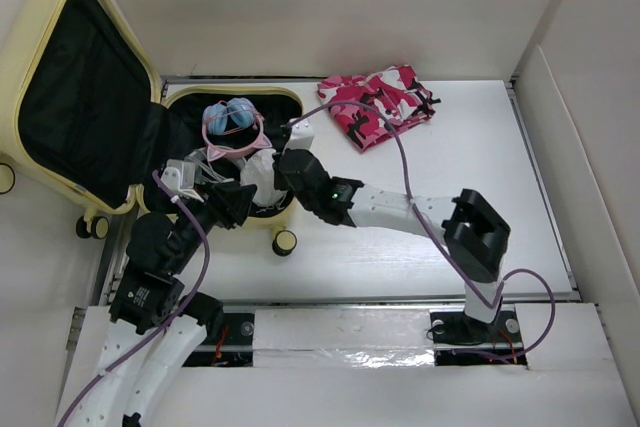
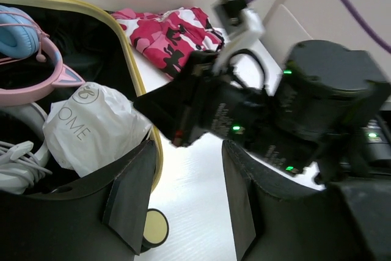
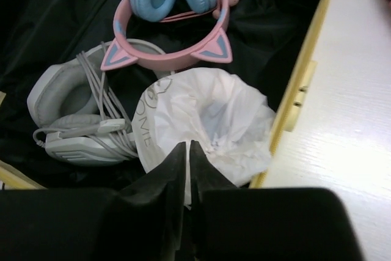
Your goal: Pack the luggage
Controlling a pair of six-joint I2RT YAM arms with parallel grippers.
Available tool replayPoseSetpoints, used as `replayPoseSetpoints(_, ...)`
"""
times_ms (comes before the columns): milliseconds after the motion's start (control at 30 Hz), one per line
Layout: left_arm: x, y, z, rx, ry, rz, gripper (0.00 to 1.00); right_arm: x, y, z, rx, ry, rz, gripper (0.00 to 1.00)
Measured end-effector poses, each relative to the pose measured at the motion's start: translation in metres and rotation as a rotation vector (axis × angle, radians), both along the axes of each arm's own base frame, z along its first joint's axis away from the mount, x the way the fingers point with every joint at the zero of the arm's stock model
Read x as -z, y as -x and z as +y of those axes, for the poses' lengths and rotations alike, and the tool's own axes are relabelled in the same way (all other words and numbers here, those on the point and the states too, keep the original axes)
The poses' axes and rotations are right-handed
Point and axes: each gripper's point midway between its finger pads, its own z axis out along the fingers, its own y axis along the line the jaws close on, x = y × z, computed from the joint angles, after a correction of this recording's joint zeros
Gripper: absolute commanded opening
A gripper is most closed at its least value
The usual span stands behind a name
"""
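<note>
The pale yellow luggage point(image 1: 15, 77) lies open, with its black-lined lid at the left and its base point(image 1: 235, 94) beside it. In the base lie pink-and-blue cat-ear headphones point(image 1: 232, 127), a grey headset point(image 3: 73, 120) and a white plastic bag point(image 3: 208, 114). My right gripper point(image 3: 188, 151) is inside the base, with its jaws pinched on the bag's edge. My left gripper point(image 2: 189, 200) is open and empty over the front part of the base. The bag point(image 2: 91, 126) lies to its right.
A pink camouflage garment point(image 1: 380, 102) lies on the white table at the back right, and also shows in the left wrist view point(image 2: 165, 35). A suitcase wheel point(image 1: 285, 242) sticks out near the left gripper. The right arm point(image 2: 293, 114) crosses close in front of the left gripper.
</note>
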Motion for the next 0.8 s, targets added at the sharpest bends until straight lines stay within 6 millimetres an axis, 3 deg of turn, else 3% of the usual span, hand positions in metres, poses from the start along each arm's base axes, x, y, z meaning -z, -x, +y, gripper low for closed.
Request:
replayPoseSetpoints(67, 0.001, -0.002, 0.000, -0.003, -0.001, 0.004, 0.43, 0.015, -0.006, 0.015, -0.035, 0.011, 0.029, 0.00)
replayPoseSetpoints(200, 0.003, -0.006, 0.001, -0.013, -0.003, 0.015, 0.41, 0.056, -0.013, 0.034, -0.097, 0.035, 0.110, 0.00)
replayPoseSetpoints(267, 0.003, -0.009, 0.001, -0.019, 0.000, 0.020, 0.39, 0.059, -0.015, 0.034, -0.108, 0.030, 0.127, 0.04)
replayPoseSetpoints(300, 0.004, -0.010, 0.001, -0.023, 0.002, 0.024, 0.37, 0.056, -0.016, 0.033, -0.114, 0.026, 0.128, 0.09)
replayPoseSetpoints(333, 0.004, -0.012, 0.001, -0.024, 0.007, 0.028, 0.37, 0.052, -0.018, 0.032, -0.117, 0.020, 0.127, 0.28)
replayPoseSetpoints(400, 0.004, -0.015, -0.002, -0.019, 0.016, 0.035, 0.35, 0.041, -0.021, 0.027, -0.128, 0.006, 0.126, 0.53)
replayPoseSetpoints(500, 0.003, -0.020, -0.008, -0.002, 0.034, 0.046, 0.28, 0.006, -0.025, 0.003, -0.135, -0.039, 0.100, 0.65)
replayPoseSetpoints(533, 0.002, -0.022, -0.012, 0.010, 0.044, 0.055, 0.25, -0.010, -0.029, -0.011, -0.125, -0.063, 0.084, 0.64)
replayPoseSetpoints(567, 0.000, -0.024, -0.015, 0.020, 0.051, 0.062, 0.18, -0.030, -0.036, -0.025, -0.112, -0.101, 0.056, 0.43)
replayPoseSetpoints(600, -0.004, -0.027, -0.018, 0.032, 0.061, 0.063, 0.15, -0.045, -0.042, -0.044, -0.086, -0.122, 0.035, 0.43)
replayPoseSetpoints(633, -0.008, -0.030, -0.023, 0.049, 0.072, 0.069, 0.11, -0.059, -0.050, -0.062, -0.057, -0.163, 0.014, 0.14)
replayPoseSetpoints(667, -0.013, -0.034, -0.028, 0.064, 0.088, 0.072, 0.06, -0.068, -0.057, -0.084, -0.029, -0.182, -0.011, 0.05)
replayPoseSetpoints(733, -0.024, -0.045, -0.040, 0.091, 0.114, 0.076, 0.00, -0.073, -0.077, -0.133, 0.062, -0.231, -0.026, 0.00)
replayPoseSetpoints(800, -0.030, -0.055, -0.056, 0.131, 0.137, 0.085, 0.00, -0.058, -0.100, -0.174, 0.156, -0.245, -0.006, 0.00)
